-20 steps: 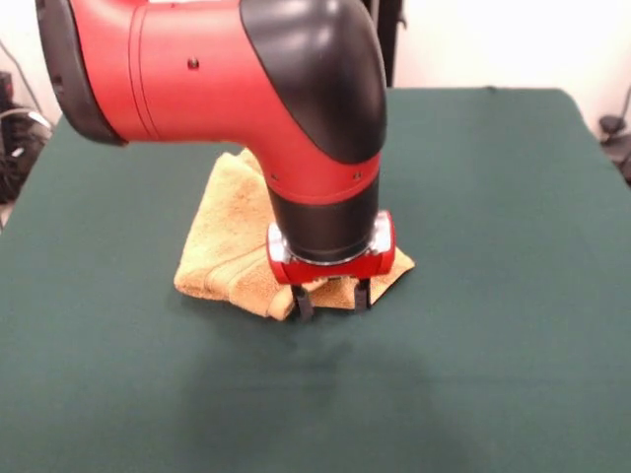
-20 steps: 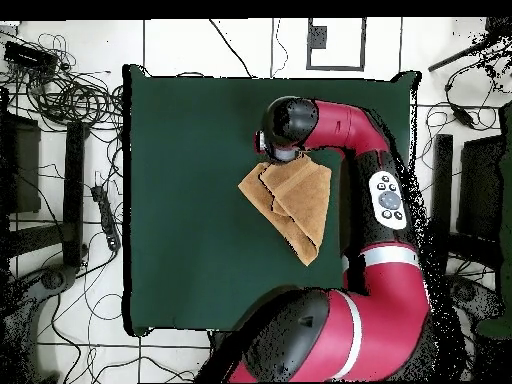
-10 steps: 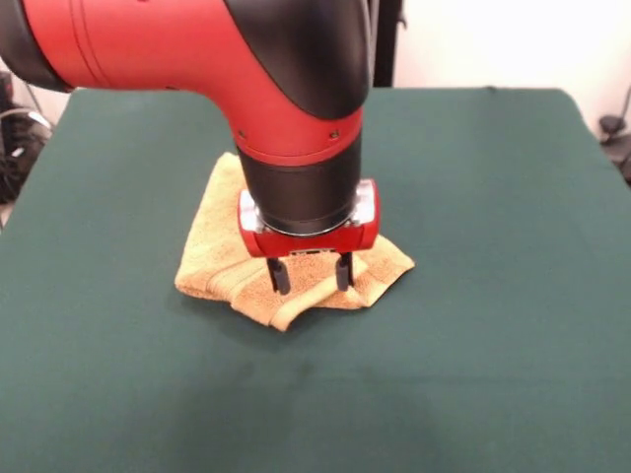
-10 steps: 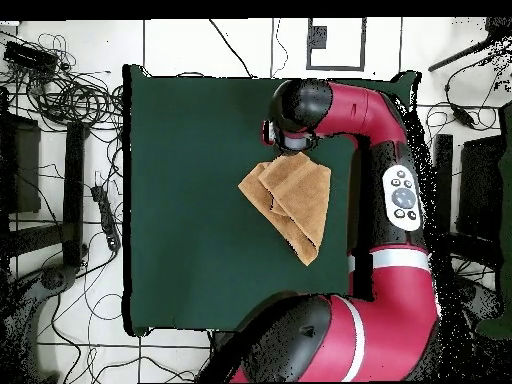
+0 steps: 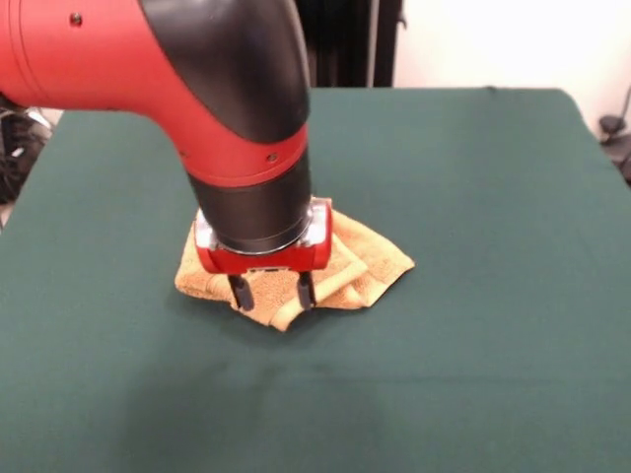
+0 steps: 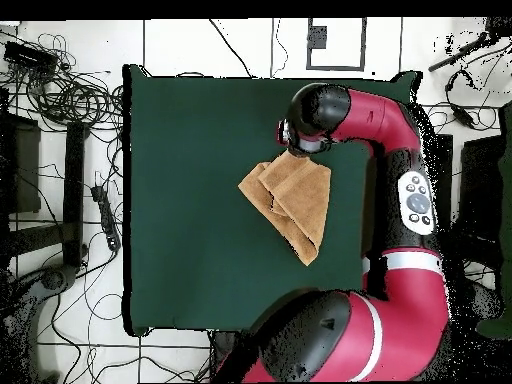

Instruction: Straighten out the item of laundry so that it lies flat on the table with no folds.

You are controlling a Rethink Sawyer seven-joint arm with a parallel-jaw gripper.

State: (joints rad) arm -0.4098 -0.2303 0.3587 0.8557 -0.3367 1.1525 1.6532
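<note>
The towel [image 5: 340, 268] is seen folded over itself in layers on the green table [image 5: 493, 246], right of centre in the overhead view. The gripper [image 5: 271, 292] is held over the towel's front edge, fingers [image 5: 240, 293] spread apart, nothing grasped; whether the tips touch the cloth cannot be told.

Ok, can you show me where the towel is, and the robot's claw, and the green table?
towel [image 5: 370, 261], front view: on its folded top layer.
gripper [image 5: 271, 292], front view: midway between its two dark fingertips.
table [image 5: 473, 177], front view: on bare green cloth.
</note>
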